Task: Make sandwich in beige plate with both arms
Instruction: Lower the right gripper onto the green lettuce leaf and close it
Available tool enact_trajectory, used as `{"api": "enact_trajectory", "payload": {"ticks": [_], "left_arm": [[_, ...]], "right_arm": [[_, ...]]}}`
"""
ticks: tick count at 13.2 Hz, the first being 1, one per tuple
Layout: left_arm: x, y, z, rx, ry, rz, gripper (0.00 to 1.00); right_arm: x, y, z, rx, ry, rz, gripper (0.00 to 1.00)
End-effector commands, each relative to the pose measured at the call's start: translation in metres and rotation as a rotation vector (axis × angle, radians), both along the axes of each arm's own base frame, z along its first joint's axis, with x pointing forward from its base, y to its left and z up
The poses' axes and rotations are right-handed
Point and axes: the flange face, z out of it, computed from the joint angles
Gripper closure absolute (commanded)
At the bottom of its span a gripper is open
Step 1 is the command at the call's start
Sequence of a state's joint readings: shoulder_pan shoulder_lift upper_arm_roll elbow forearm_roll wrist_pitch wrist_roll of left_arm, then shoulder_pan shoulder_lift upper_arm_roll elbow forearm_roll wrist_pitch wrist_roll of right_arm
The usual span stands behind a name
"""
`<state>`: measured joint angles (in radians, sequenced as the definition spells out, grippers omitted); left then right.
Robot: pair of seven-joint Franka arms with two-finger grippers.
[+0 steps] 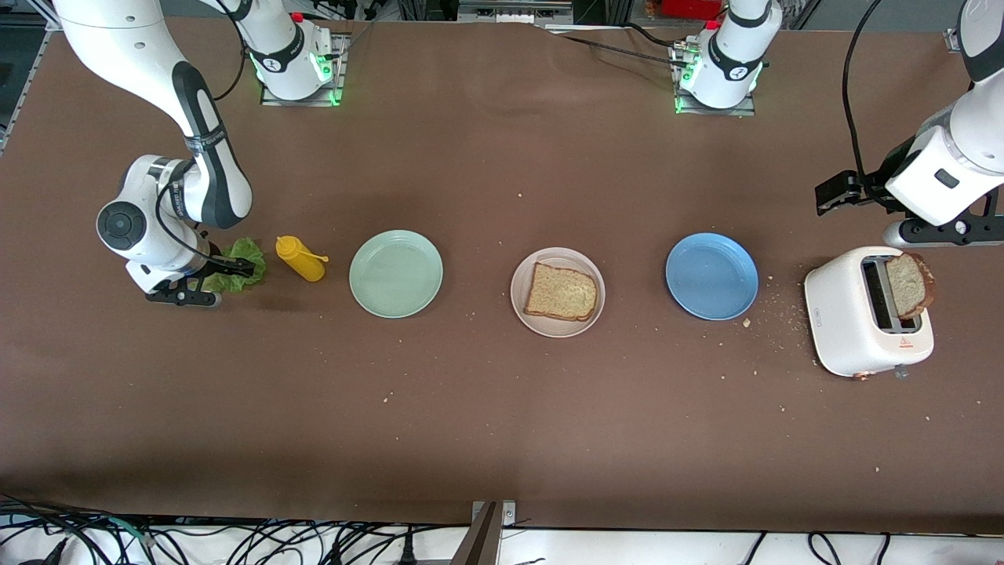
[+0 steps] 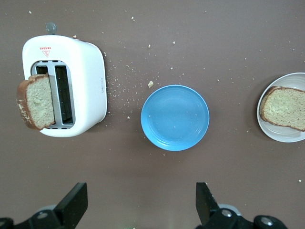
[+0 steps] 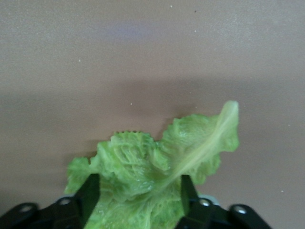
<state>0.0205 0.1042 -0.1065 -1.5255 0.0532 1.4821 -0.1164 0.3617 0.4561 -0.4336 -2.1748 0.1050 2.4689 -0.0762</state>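
Note:
The beige plate point(image 1: 522, 302) point(image 2: 281, 139) sits mid-table with one toasted bread slice point(image 1: 561, 293) point(image 2: 286, 108) lying on it. A second slice point(image 1: 910, 284) point(image 2: 35, 102) sticks up out of the white toaster point(image 1: 855, 329) point(image 2: 88, 81). A ruffled green lettuce leaf point(image 1: 239, 263) point(image 3: 157, 157) lies on the table at the right arm's end. My right gripper point(image 1: 184, 298) point(image 3: 138, 183) is down at the leaf, a finger on either side of it, jaws still apart. My left gripper point(image 1: 945, 231) point(image 2: 141, 205) hangs open and empty over the table by the toaster.
A yellow mustard bottle point(image 1: 300, 258) lies beside the lettuce. The mint green plate point(image 1: 396, 274) is between the bottle and the beige plate. The blue plate point(image 1: 711, 275) point(image 2: 175, 118) lies between the beige plate and the toaster. Crumbs are scattered near the toaster.

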Motion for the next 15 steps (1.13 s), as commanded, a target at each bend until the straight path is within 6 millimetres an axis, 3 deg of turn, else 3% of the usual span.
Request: {"api": "enact_trajectory", "payload": {"ticks": [1,7,10,13,15], "left_arm": [[-0.002,-0.002,0.0,-0.02,0.009,0.012,0.0],[-0.002,-0.002,0.0,-0.02,0.009,0.014,0.0],[-0.002,-0.002,0.0,-0.02,0.009,0.012,0.0],[-0.002,-0.002,0.0,-0.02,0.009,0.012,0.0],[-0.002,-0.002,0.0,-0.02,0.009,0.012,0.0]], "right_arm": [[-0.003,-0.002,-0.002,-0.005,-0.003,0.007,1.0],[0.0,-0.001,0.001,-0.002,-0.007,0.03,1.0],[0.011,0.0,0.018,0.005,-0.035,0.084,1.0],[0.029,0.003,0.057,0.026,-0.022,0.112,1.0],[0.05,0.009,0.1,0.046,0.028,0.114,1.0]]}}
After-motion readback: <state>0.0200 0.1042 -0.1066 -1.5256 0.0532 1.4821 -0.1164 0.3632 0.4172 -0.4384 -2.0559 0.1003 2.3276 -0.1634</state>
